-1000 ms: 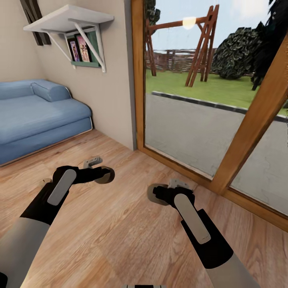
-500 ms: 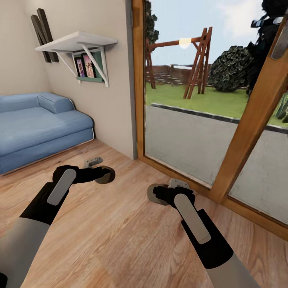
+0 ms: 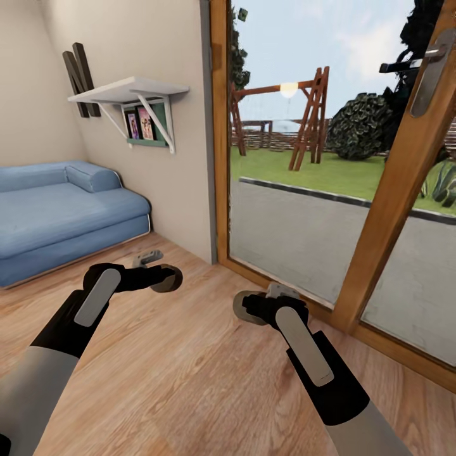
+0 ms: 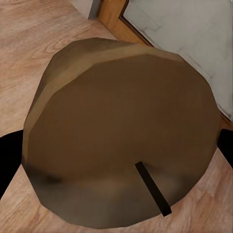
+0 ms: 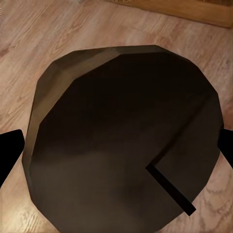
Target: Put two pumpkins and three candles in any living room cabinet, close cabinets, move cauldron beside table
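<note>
You face a glazed patio door (image 3: 304, 209) and a blue sofa (image 3: 57, 209), no cabinet showing. Your left gripper (image 3: 166, 277) clamps one candle (image 4: 121, 141), your right gripper (image 3: 244, 308) another candle (image 5: 126, 141). Judging so, both need stowing.

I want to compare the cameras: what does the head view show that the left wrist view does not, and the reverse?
Head view: blue sofa, wall shelf, garden swing, right arm. Left wrist view: the candle seen from its flat end, with its dark wick, close up. Shared: that candle in the left pincer, wood floor, door frame.
</note>
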